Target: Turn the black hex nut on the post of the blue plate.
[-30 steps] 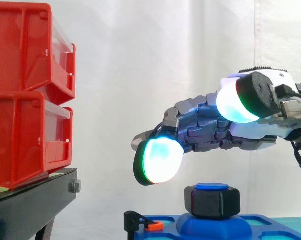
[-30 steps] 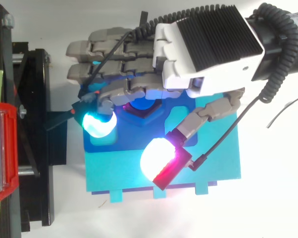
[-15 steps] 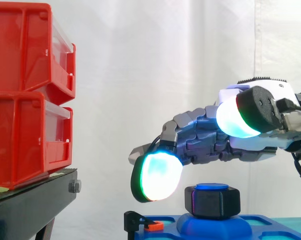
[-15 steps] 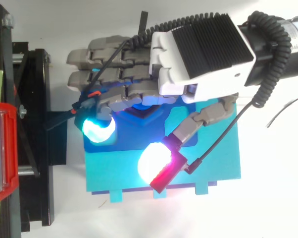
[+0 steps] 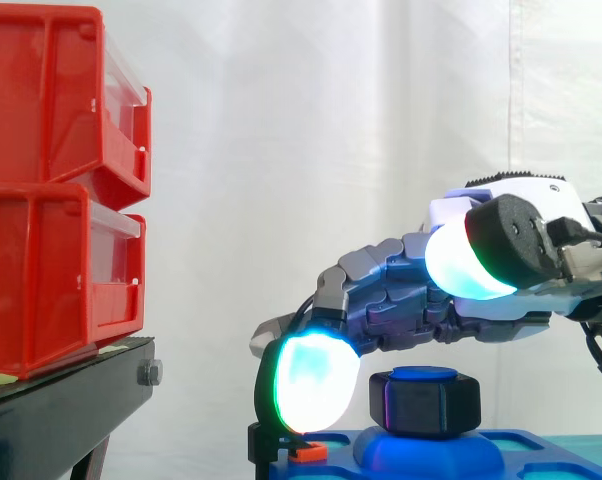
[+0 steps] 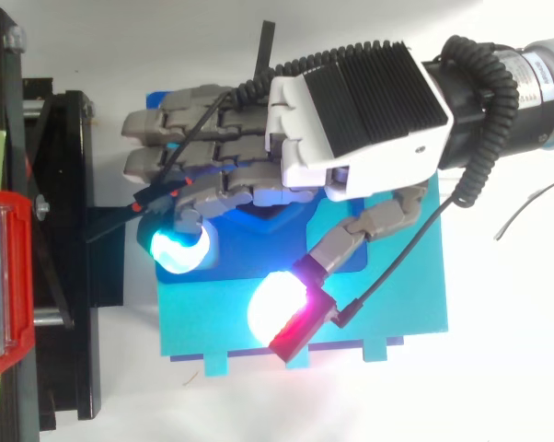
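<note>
The black hex nut [image 5: 422, 403] sits on a blue post with a blue cap, rising from the blue plate [image 5: 541, 452]. My hand [image 5: 431, 295] hovers just above the nut, palm down, coming from the right. Its fingers are loosely bent and hold nothing. One glowing fingertip [image 5: 303, 383] hangs to the left of the nut at nut height, apart from it. The thumb pad [image 5: 463, 262] sits higher on the right. From above, my hand [image 6: 351, 115] covers the nut; the plate [image 6: 406, 295] shows beneath it.
Two stacked red bins [image 5: 56, 190] stand on a black stand [image 5: 51, 420] at the left. A small black clip with an orange piece [image 5: 303, 452] sits at the plate's left edge. A white curtain hangs behind.
My hand has come down and shifted left toward the nut. The leading fingertip dropped from above the nut's top to beside it.
</note>
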You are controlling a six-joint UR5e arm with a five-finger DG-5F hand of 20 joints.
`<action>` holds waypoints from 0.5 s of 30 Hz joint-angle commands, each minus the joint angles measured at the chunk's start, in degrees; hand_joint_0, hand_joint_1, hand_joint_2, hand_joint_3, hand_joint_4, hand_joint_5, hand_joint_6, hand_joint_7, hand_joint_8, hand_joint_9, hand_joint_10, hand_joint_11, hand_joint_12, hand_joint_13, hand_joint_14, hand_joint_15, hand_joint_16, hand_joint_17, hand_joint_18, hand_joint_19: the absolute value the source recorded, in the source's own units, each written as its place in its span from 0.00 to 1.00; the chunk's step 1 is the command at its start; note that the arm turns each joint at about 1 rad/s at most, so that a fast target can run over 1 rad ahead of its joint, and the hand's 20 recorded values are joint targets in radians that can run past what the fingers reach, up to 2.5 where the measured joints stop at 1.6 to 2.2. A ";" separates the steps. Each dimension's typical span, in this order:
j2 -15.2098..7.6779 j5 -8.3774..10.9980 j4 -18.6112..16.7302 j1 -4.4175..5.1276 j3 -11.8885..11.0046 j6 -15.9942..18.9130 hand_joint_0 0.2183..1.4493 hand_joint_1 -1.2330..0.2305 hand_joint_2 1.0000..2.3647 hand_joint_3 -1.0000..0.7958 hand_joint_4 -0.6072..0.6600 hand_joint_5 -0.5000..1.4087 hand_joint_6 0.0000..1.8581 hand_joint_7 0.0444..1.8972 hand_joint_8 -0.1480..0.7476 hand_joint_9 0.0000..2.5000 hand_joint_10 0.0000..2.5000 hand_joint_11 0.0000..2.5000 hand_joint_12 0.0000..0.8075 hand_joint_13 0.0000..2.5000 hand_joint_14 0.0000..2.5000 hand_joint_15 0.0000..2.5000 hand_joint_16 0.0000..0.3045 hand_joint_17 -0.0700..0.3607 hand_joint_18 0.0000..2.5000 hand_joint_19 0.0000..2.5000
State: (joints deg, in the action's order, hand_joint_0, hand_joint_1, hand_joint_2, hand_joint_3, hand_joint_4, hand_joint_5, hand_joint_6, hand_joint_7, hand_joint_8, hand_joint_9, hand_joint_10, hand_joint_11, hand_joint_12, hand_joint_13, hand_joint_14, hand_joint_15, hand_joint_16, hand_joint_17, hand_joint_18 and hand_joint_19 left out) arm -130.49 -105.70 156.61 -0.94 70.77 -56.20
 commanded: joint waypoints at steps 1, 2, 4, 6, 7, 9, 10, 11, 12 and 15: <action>-0.03 -0.03 0.01 -0.38 0.07 0.21 0.24 0.66 0.00 0.28 0.66 0.15 0.27 0.42 0.44 0.08 0.00 0.00 0.43 0.00 0.00 0.00 0.16 0.41 0.00 0.06; -0.03 -0.12 -0.08 -0.38 -0.01 0.21 0.24 0.66 0.00 0.28 0.66 0.15 0.27 0.42 0.44 0.08 0.00 0.00 0.43 0.00 0.00 0.00 0.16 0.41 0.00 0.06; -0.03 -0.21 -0.60 -0.73 -0.19 0.04 0.24 0.65 0.00 0.28 0.66 0.15 0.27 0.42 0.44 0.08 0.00 0.00 0.43 0.00 0.00 0.00 0.16 0.41 0.00 0.06; -0.03 -0.21 -0.69 -0.91 -0.19 -0.14 0.24 0.66 0.00 0.28 0.66 0.15 0.27 0.42 0.44 0.08 0.00 0.00 0.43 0.00 0.00 0.00 0.16 0.41 0.00 0.06; -0.03 -0.21 -0.69 -1.00 -0.19 -0.23 0.24 0.65 0.00 0.28 0.66 0.15 0.27 0.42 0.44 0.08 0.00 0.00 0.43 0.00 0.00 0.00 0.16 0.41 0.00 0.06; -0.12 -0.03 -0.43 -1.00 -0.19 -0.49 0.24 0.66 0.00 0.28 0.66 0.15 0.27 0.43 0.44 0.08 0.00 0.00 0.43 0.00 0.00 0.00 0.16 0.41 0.00 0.06; -0.03 -0.03 -0.34 -1.00 -0.19 -0.58 0.24 0.66 0.00 0.28 0.66 0.15 0.27 0.43 0.44 0.08 0.00 0.00 0.43 0.00 0.00 0.00 0.16 0.41 0.00 0.06; -0.12 -0.03 -0.43 -1.00 -0.19 -0.84 0.24 0.66 0.00 0.28 0.67 0.15 0.27 0.43 0.44 0.08 0.00 0.00 0.43 0.00 0.00 0.00 0.16 0.41 0.00 0.06; -0.12 -0.03 -0.43 -1.08 -0.19 -0.93 0.24 0.66 0.00 0.28 0.67 0.15 0.27 0.43 0.44 0.08 0.00 0.00 0.43 0.00 0.00 0.00 0.16 0.41 0.00 0.06; -0.12 -0.03 -0.52 -1.17 -0.19 -0.93 0.24 0.66 0.00 0.28 0.67 0.15 0.27 0.44 0.44 0.08 0.00 0.00 0.43 0.00 0.00 0.00 0.16 0.41 0.00 0.06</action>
State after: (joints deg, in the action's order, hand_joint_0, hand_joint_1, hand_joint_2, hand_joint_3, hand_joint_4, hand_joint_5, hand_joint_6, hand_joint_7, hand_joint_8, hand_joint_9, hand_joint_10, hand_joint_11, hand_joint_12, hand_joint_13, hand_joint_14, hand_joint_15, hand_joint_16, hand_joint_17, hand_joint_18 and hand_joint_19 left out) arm -130.54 -105.75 156.16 -2.00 70.58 -57.02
